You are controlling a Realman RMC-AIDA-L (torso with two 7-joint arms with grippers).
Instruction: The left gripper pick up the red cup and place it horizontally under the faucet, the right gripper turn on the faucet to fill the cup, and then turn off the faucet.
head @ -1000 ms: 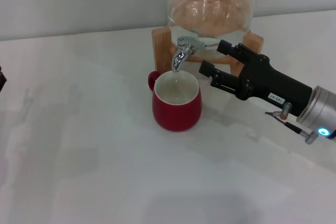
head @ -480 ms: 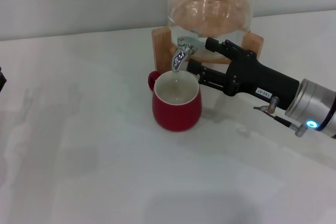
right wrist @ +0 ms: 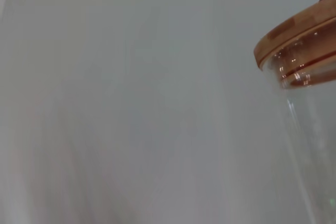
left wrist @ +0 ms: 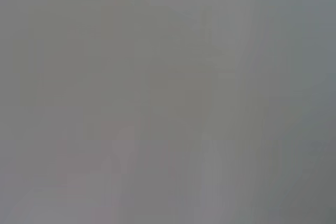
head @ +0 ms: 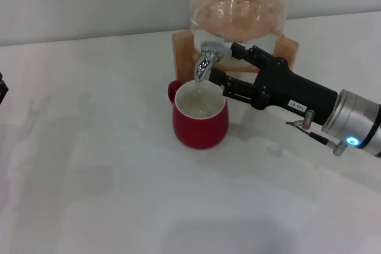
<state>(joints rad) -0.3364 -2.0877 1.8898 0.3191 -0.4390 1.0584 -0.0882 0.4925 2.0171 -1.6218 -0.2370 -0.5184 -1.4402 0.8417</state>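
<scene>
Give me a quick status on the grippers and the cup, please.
Right gripper open, fingers at the chrome faucet. Left gripper barely in view at table edge. Squat dark-red ceramic mug upright under spout. Nothing in the way.

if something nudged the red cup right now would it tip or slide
The red cup looks squat and wide-bottomed, so it would probably slide on the smooth white table rather than tip. It seems partly filled under the faucet, so likely heavier, and apt to slosh. Its glazed surface may be slippery.
</scene>
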